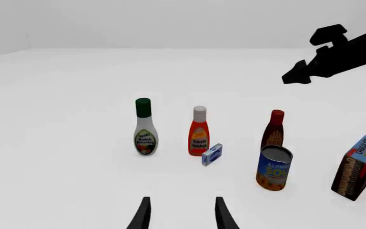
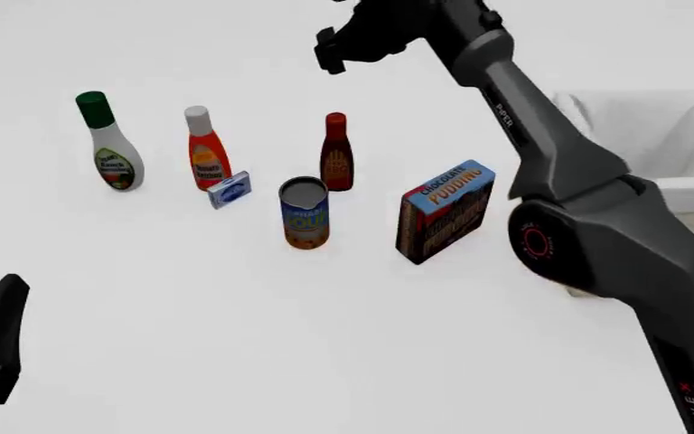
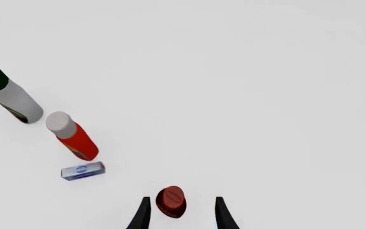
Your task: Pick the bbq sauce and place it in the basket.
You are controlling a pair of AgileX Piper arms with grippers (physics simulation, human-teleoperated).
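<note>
Right gripper (image 3: 179,214) hangs high over the slim dark reddish-brown bbq sauce bottle with a red cap (image 2: 336,152); fingers spread, nothing between them but air, and the cap shows between the tips from above in the right wrist view. No contact visible. In the front view the right arm reaches up toward the far edge of the white table (image 2: 202,344).

Bbq sauce stands upright toward the far middle of the table, just behind the blue and orange soup can (image 2: 304,212), apart from it. Orange-red ketchup bottle with white cap (image 2: 207,149) upright to its left, small blue box (image 2: 229,190) leaning just beside the ketchup. White ranch bottle with green cap (image 2: 111,143) upright further left. Brown and blue chocolate pudding box (image 2: 446,211) right of the can, tilted.

Pale wicker basket with white cloth lining (image 2: 672,136) at the right edge, partly hidden by the right arm.

Left gripper (image 1: 179,217) low near the front left edge, fingers apart, empty, well apart from all items.
</note>
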